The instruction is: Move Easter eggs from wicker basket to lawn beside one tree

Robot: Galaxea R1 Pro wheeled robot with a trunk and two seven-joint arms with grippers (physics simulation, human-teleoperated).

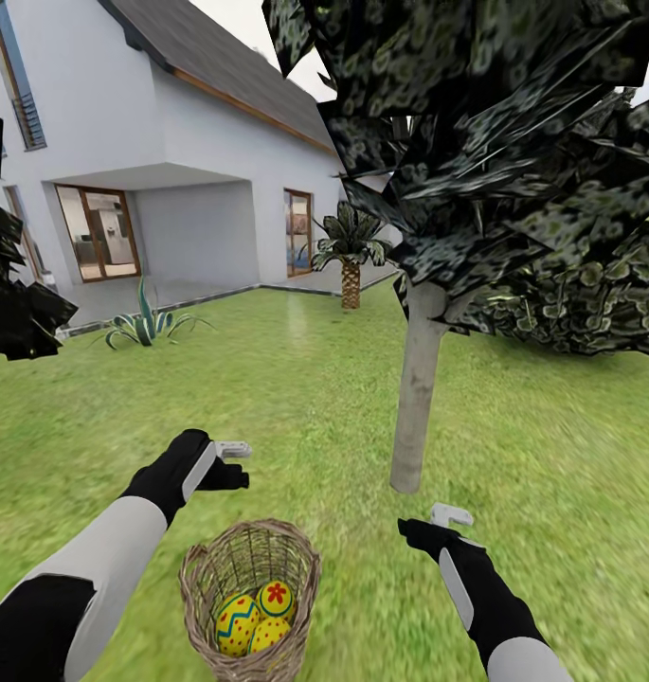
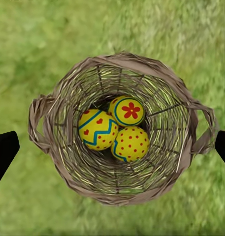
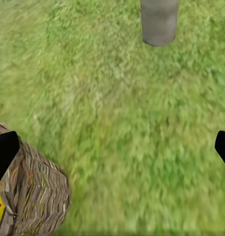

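The left pincer [image 1: 231,464] is held wide open and empty above the wicker basket [image 1: 250,599], in which all three Easter eggs [image 2: 115,130] are nested together. The basket is set on the lawn [image 1: 296,398] near the tree [image 1: 417,398]. The right pincer [image 1: 428,524] is spread open, empty.

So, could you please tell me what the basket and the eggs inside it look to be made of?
The basket looks like woven wicker: brown strands in an open weave, grass showing through the gaps, matte. The three eggs look hard, smooth and painted, bright yellow with blue zigzags, red dots and a red flower; whether plastic or shell cannot be told.
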